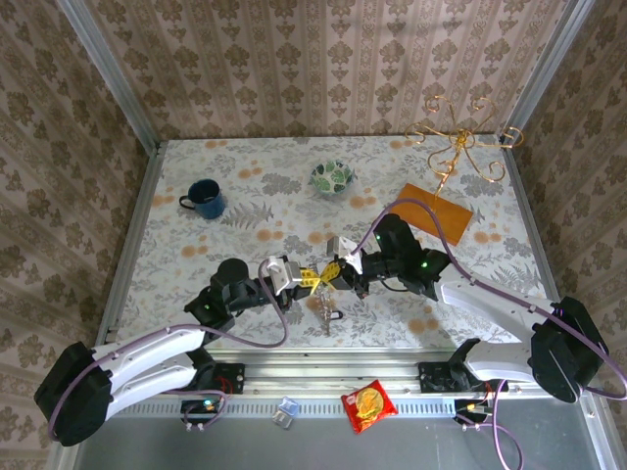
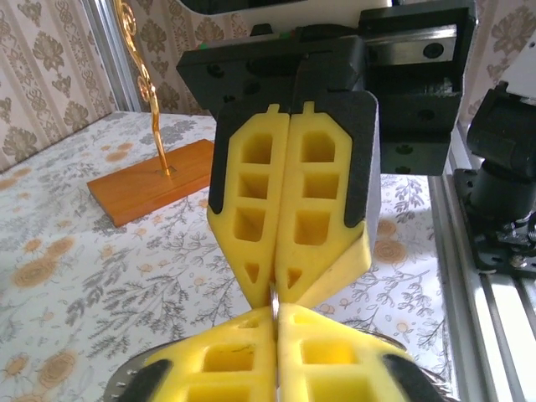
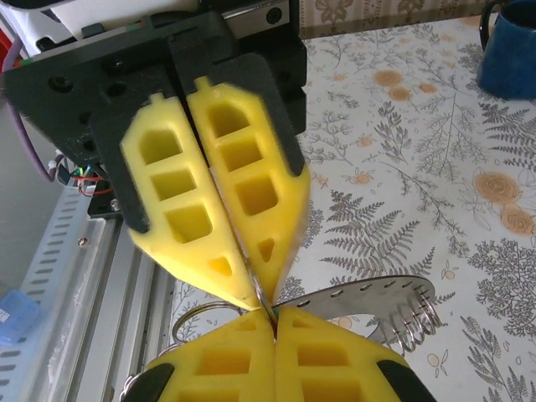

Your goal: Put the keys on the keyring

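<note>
1. Right now the left gripper (image 2: 276, 325) and the right gripper (image 2: 275, 280) meet tip to tip
2. Only the right one is shut on a thin metal piece (image 2: 274, 300), the left is slightly open around it
3. The keys (image 1: 326, 311) hang just under them, near the middle of the table's (image 1: 245, 166) near edge
4. I cannot tell the keyring from the keys
</note>
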Controlling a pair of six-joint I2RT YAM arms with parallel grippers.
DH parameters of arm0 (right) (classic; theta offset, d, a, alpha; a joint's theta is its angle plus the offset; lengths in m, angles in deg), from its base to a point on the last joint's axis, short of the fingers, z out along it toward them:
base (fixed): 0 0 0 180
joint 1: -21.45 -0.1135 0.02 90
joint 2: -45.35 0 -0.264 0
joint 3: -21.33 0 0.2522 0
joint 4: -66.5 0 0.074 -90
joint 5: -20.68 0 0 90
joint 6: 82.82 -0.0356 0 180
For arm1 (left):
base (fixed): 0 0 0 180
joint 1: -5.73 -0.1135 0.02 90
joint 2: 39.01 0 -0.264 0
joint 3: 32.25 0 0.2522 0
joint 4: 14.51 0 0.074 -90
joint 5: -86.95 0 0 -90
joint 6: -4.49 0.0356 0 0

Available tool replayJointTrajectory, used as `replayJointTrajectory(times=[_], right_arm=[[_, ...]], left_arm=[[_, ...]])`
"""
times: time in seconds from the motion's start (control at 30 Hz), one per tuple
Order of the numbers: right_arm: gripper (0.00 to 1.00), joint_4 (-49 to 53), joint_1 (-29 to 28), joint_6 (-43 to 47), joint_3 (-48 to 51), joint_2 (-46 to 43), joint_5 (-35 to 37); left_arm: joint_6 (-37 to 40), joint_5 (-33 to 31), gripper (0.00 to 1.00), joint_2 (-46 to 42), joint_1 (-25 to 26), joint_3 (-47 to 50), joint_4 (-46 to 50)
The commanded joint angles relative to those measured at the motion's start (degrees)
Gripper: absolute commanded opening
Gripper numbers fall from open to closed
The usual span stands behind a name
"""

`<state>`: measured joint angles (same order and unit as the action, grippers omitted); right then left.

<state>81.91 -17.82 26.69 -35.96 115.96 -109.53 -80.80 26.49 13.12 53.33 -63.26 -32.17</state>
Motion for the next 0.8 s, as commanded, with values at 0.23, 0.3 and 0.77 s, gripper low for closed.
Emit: replayJointTrajectory(times=[0.23, 0.3, 0.77], right_arm=[[0.00, 16.5, -1.9, 10.6, -8.7, 0.3, 6.9], [0.00, 19.8, -2.9, 12.5, -10.5, 0.9, 8.8], [0.00, 28.8, -9.3, 19.8, -19.7, 5.4, 18.5]], left_arm=[[6.6, -4.1, 0.33, -2.7, 0.1, -4.0, 14.1], [7.6, -4.1, 0.33, -2.5, 0.1, -4.9, 15.8], [9.5, -2.1, 0.19, -0.1, 0.1, -8.3, 18.3]])
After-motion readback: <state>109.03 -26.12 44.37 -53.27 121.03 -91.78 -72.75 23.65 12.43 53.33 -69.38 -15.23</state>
